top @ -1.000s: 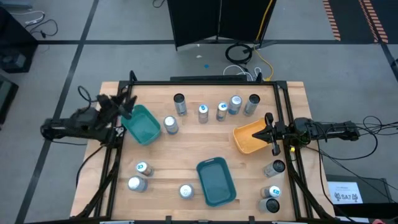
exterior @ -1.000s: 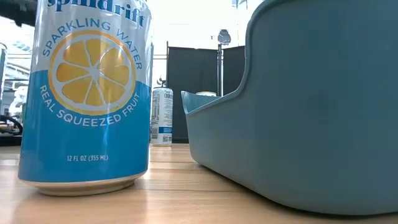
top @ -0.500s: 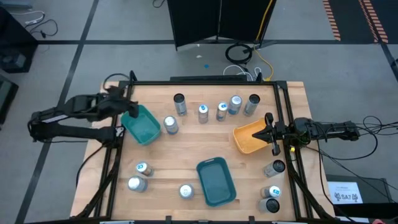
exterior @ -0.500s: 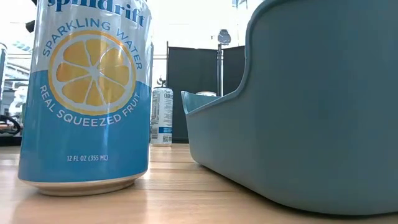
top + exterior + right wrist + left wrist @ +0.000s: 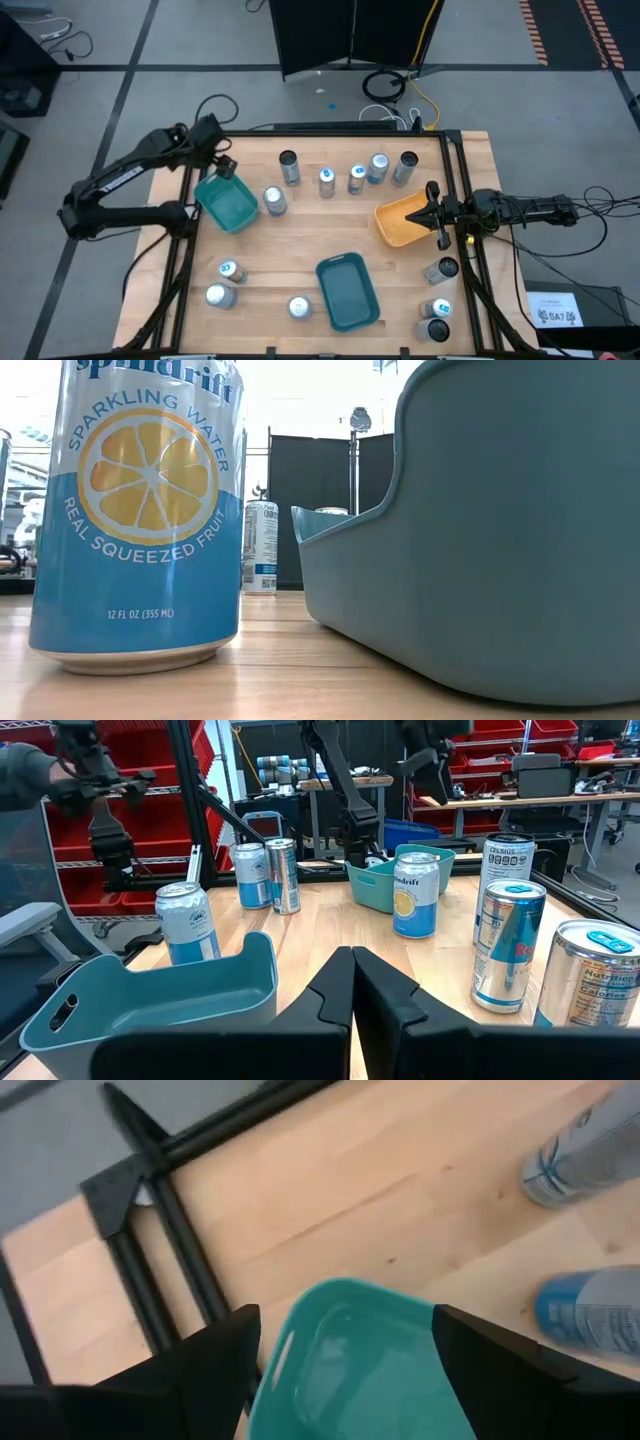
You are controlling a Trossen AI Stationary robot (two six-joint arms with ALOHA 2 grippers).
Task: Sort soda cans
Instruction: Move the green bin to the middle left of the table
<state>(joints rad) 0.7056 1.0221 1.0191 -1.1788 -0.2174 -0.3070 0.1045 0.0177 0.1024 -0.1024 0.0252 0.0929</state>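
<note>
High view has the whole table (image 5: 300, 260) laid out, and the soda cans (image 5: 327, 181) are scattered all over it. There's a loose row of five near the far edge, plus one more can (image 5: 274, 201) sitting just beside the green tray (image 5: 227, 201). Three more stand at the near left, and three are bunched along the right edge toward the near corner. None of the cans are in any tray as far as I can see.

The left gripper (image 5: 226, 166) hangs over the far-left corner of the green tray, arm bent back off the left side of the table. From the left wrist view its two fingers (image 5: 200, 1365) are spread wide with the green tray's rim (image 5: 350, 1295) showing between them, and they aren't gripping anything. Two cans lie off to one side there.

The right gripper (image 5: 432, 212) sits at the right edge of the orange tray (image 5: 402, 222), not doing much. In the right wrist view its fingers (image 5: 330, 995) are pressed together with nothing between them.

Low view is mostly filled by a blue lemon sparkling water can (image 5: 140, 510) right up close, next to the wall of the teal tray (image 5: 480, 530).
</note>
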